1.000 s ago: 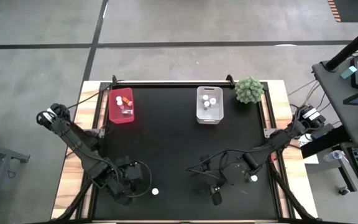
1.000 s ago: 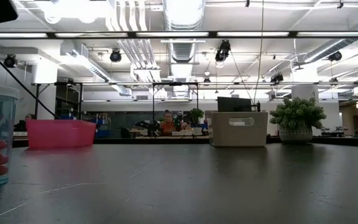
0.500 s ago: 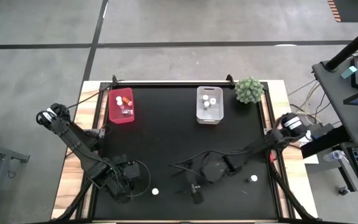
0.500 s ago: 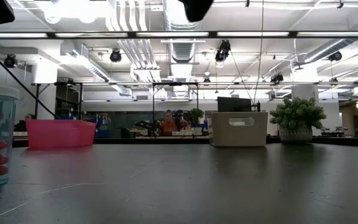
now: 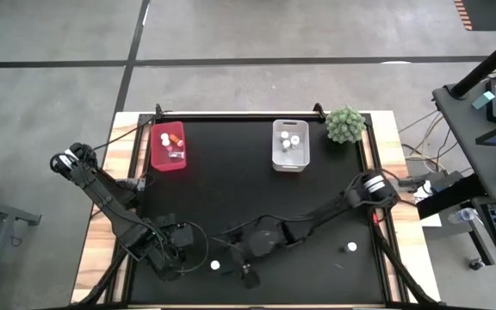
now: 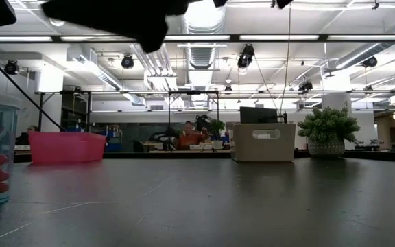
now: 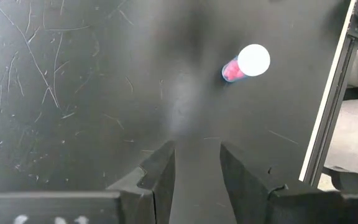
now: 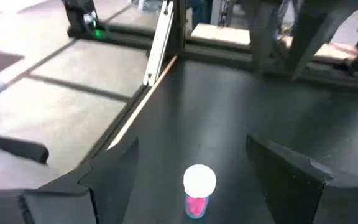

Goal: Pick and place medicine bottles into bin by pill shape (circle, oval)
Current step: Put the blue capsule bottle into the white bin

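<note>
1. Pink-filled medicine bottle [image 8: 197, 188] with a white cap standing upright on the black table [image 5: 231, 189], just ahead of the right gripper [image 8: 194, 180] and lined up with the gap between its wide-spread fingers [image 8: 114, 174], not touching.
2. Same bottle just beyond the left gripper [image 7: 197, 171] too, off to one side, fingers [image 7: 160, 177] part-open around nothing.
3. Second bottle [image 5: 351, 247] well apart, on the near side of the right arm.
4. Far off: red bin [image 5: 168, 146] and grey bin [image 5: 289, 145], both with bottles inside.
</note>
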You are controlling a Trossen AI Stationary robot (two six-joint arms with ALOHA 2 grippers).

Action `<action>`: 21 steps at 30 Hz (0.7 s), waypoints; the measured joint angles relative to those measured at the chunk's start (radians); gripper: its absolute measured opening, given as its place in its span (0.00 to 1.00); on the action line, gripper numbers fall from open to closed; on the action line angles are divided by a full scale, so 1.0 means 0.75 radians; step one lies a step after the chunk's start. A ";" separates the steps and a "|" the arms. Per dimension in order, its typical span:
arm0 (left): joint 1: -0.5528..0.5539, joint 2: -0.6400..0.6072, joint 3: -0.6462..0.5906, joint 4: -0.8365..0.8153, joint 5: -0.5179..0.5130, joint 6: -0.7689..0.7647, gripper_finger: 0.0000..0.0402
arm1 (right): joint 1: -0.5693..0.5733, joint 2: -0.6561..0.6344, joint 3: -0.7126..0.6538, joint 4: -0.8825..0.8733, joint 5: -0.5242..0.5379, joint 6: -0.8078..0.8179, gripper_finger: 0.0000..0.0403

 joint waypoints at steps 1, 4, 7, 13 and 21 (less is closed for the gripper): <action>0.000 0.000 0.000 0.001 0.000 0.000 0.28 | -0.002 0.023 0.028 -0.026 -0.012 -0.007 0.71; 0.001 0.000 0.000 0.001 0.000 -0.001 0.28 | -0.006 0.088 0.103 -0.109 -0.026 -0.038 0.71; 0.001 -0.001 0.000 0.000 0.000 -0.001 0.28 | -0.005 0.142 0.155 -0.168 -0.030 -0.049 0.71; 0.001 0.000 0.000 0.001 -0.002 -0.002 0.28 | -0.009 0.199 0.194 -0.178 -0.034 -0.045 0.71; 0.001 -0.001 -0.001 0.002 -0.004 -0.002 0.28 | -0.029 0.198 0.192 -0.153 -0.033 -0.045 0.68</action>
